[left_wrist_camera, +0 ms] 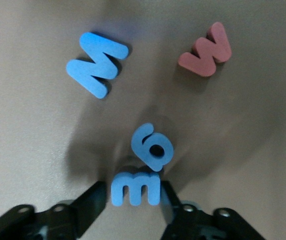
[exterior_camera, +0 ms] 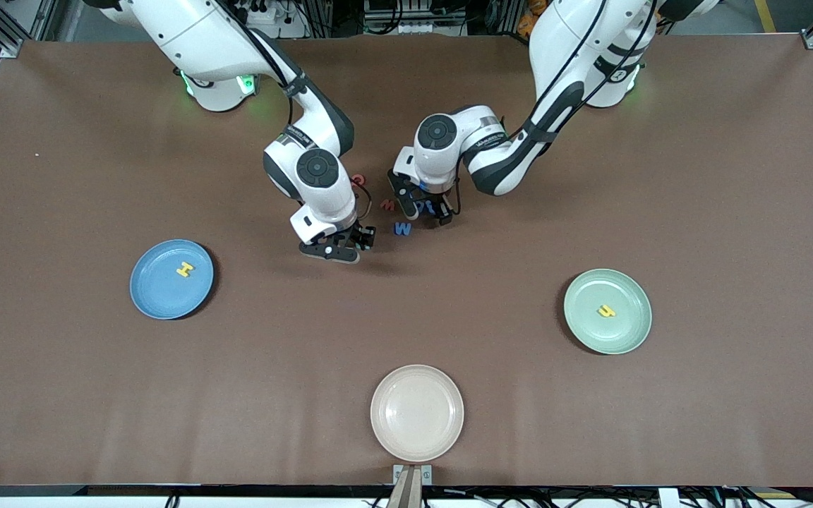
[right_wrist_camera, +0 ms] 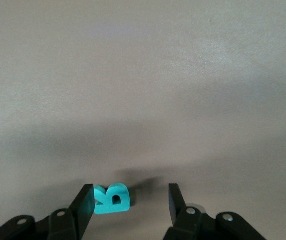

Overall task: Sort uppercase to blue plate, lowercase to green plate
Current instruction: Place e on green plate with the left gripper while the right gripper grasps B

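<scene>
With the blue plate [exterior_camera: 171, 279] holding H [exterior_camera: 185, 269] and the green plate [exterior_camera: 607, 311] a yellow piece [exterior_camera: 605, 310], the left gripper [left_wrist_camera: 135, 200] seemingly pinches the E-piece [left_wrist_camera: 136, 188] mid-table, due to reopen soon, while the right gripper [right_wrist_camera: 128, 200] straddles R [right_wrist_camera: 111, 199], spread.

blue g [left_wrist_camera: 153, 145] crowding left claw [left_wrist_camera: 133, 200] – open table elsewhere (mostly)

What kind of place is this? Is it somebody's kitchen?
Probably a robot lab, not a kitchen. Two white robot arms stand at a wide brown table, cables and metal framing run along its edges, and the blue plate and green plate hold foam letters, not food.
</scene>
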### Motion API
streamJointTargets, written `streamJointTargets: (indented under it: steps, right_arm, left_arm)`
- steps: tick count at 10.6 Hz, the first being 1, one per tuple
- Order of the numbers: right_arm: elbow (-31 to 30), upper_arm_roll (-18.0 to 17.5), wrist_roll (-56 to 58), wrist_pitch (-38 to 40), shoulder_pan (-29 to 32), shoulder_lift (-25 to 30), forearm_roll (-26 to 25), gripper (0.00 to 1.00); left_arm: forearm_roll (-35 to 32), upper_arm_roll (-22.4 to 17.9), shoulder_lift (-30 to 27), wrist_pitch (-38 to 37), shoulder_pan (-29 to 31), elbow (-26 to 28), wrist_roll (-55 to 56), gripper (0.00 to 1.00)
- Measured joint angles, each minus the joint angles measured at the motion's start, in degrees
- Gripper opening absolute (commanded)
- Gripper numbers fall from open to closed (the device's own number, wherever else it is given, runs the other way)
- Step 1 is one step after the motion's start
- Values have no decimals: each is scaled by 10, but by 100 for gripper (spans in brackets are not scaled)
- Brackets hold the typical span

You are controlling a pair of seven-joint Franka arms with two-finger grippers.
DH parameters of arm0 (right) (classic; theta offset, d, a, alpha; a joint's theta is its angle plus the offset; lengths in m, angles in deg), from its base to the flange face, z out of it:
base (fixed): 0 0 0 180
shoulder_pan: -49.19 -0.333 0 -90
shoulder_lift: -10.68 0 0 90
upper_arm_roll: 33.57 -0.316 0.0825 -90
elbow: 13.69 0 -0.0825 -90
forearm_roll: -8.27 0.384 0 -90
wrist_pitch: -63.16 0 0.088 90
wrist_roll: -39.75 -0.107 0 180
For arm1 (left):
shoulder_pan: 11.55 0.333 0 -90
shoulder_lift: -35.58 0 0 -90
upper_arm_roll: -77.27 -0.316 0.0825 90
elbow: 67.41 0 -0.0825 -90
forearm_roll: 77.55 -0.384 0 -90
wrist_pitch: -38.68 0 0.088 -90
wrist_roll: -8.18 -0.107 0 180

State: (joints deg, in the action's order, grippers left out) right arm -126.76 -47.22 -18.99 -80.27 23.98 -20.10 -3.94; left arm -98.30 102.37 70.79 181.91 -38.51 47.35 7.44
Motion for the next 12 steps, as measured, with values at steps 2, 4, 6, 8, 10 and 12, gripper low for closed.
streamJointTargets:
  steps: [2, 4, 6, 8, 10, 12]
  right_arm:
    - [0, 0, -16, -19, -4, -9, -3, 69]
    - [0, 0, -30, -34, -11, -18, -4, 69]
    - [2, 0, -36, -38, -19, -23, -10, 69]
    - [2, 0, -40, -38, -23, -26, -27, 66]
    - [2, 0, -40, -39, -23, -28, -31, 57]
    - [2, 0, -40, -41, -23, -30, -36, 48]
  left_arm:
    - [0, -15, -27, -11, 11, 19, 9, 0]
    - [5, -24, -72, -51, 60, 22, 10, 0]
    - [45, -35, -136, -78, 136, 22, 7, 0]
    - [83, -91, -172, -84, 171, 22, 2, 0]
    - [89, -161, -174, -83, 175, 15, 1, 0]
    - [90, -194, -149, -82, 177, -15, 1, 0]
